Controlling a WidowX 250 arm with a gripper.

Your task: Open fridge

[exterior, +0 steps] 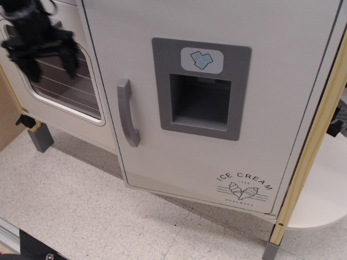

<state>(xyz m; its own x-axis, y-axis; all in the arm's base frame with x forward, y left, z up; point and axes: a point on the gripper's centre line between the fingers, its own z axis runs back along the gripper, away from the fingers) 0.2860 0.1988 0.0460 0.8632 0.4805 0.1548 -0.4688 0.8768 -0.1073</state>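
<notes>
The fridge door is large and white, with a vertical grey handle near its left edge, a grey ice-dispenser recess and an "ICE CREAM" logo. Its left edge stands slightly out in front of the oven, a little ajar. My black gripper hangs at the top left in front of the oven window, fingers pointing down and spread apart, holding nothing. It is well left of the fridge handle and does not touch it.
The smaller oven door with its wire-rack window is to the left of the fridge. A grey foot stands on the speckled floor. A wooden post and a white rounded shelf are at the right.
</notes>
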